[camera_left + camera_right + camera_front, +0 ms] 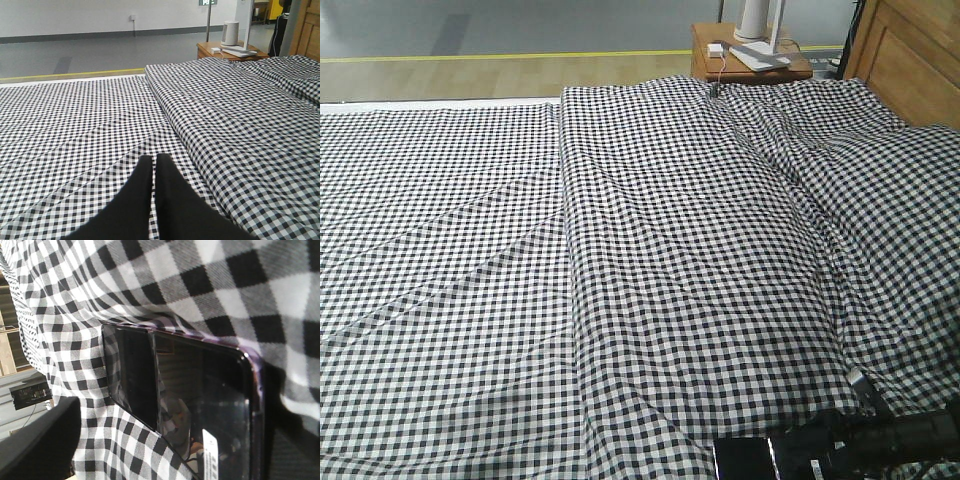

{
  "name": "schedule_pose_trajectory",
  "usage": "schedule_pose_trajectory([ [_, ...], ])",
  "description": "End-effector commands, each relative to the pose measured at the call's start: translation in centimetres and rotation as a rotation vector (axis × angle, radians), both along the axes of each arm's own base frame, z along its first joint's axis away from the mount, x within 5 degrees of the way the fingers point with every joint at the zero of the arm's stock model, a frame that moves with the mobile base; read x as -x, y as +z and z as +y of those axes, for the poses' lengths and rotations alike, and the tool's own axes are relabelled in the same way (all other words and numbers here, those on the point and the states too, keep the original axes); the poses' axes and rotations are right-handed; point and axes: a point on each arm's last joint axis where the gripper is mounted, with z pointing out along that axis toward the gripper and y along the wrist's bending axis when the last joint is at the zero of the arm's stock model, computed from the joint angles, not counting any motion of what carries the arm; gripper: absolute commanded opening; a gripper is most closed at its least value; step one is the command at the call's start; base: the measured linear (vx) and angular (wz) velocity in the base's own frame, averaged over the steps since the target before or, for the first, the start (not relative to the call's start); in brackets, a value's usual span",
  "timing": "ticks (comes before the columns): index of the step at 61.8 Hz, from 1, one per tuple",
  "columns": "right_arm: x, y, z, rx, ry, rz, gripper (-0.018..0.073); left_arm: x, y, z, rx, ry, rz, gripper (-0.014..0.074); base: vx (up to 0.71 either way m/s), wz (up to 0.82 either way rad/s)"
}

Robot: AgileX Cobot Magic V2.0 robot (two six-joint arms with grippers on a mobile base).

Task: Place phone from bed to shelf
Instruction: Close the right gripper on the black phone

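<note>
Bedroom mock-up, gingham bed [670, 250], wooden headboard [910, 70], bedside table [702, 62], grey hall floor [470, 25]

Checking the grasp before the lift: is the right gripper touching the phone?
Cannot tell. Right wrist view: checked cloth shows between the phone and one finger of the right gripper, but the phone's other edge merges into darkness.

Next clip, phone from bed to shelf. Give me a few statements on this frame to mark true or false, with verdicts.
1. The phone lies on the checked cloth of the bed. True.
2. The left gripper has its jaws wide apart. False: they are together, with nothing between them.
3. The phone already sits on a wooden shelf. False: it is on the bed.
4. A bedside table stands next to the headboard. True.
</note>
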Motion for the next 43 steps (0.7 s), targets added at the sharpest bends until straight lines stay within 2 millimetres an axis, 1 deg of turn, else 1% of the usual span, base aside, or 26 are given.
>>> schedule_pose_trajectory([
  [1, -0.99, 1.83, -0.08, -0.050, 0.013, -0.061, 0.0568, -0.07, 0.60, 0.05, 0.017, 0.006, -0.075, 0.0001, 0.00, 0.00],
  [8, -0.95, 1.81, -0.08, -0.047, 0.022, -0.066, 0.0503, -0.07, 0.60, 0.05, 0.017, 0.006, -0.075, 0.0001, 0.00, 0.00],
  [12, -0.95, 1.81, -0.09, -0.045, 0.030, -0.078, 0.0443, -0.07, 0.60, 0.05, 0.017, 0.006, -0.075, 0.0001, 0.00, 0.00],
  [19, -0.95, 1.81, -0.09, -0.044, 0.033, -0.082, 0.0298, -0.07, 0.60, 0.05, 0.017, 0.006, -0.075, 0.0001, 0.00, 0.00],
  [25, -0.95, 1.81, -0.09, -0.044, 0.033, -0.083, 0.0135, -0.07, 0.60, 0.05, 0.017, 0.006, -0.075, 0.0001, 0.00, 0.00],
  [31, -0.92, 1.81, -0.08, -0.045, 0.037, -0.084, -0.0003, -0.07, 0.60, 0.05, 0.017, 0.006, -0.075, 0.0001, 0.00, 0.00],
  [32, -0.92, 1.82, -0.07, -0.045, 0.039, -0.085, -0.0015, -0.07, 0.60, 0.05, 0.017, 0.006, -0.075, 0.0001, 0.00, 0.00],
  [43, -0.92, 2.23, 0.14, -0.090, 0.060, -0.121, -0.0010, -0.07, 0.60, 0.05, 0.017, 0.006, -0.075, 0.0001, 0.00, 0.00],
])
